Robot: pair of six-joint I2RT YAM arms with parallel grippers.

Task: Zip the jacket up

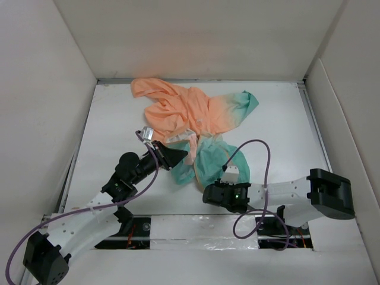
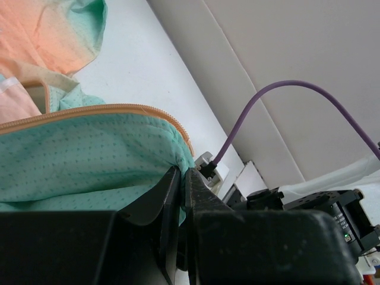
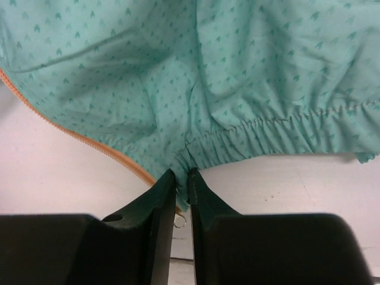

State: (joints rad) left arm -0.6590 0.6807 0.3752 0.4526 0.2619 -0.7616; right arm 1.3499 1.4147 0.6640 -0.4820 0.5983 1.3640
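The jacket point(image 1: 196, 119) lies crumpled on the white table, peach-orange at the back and teal at the near hem. My left gripper point(image 1: 181, 155) is shut on a teal hem corner point(image 2: 178, 155) beside the orange zipper line point(image 2: 119, 109). My right gripper point(image 1: 224, 178) is shut on the other teal hem corner point(image 3: 183, 172), where the gathered hem meets the orange zipper edge point(image 3: 113, 155). A small metal ring point(image 3: 179, 222) hangs between its fingers. The teal cloth point(image 3: 196, 77) fills the right wrist view.
White walls point(image 1: 41, 89) close in the table on the left, back and right. Purple cables point(image 1: 261, 160) loop over the near table by the right arm. The right arm's wrist point(image 2: 332, 208) shows close behind the left fingers.
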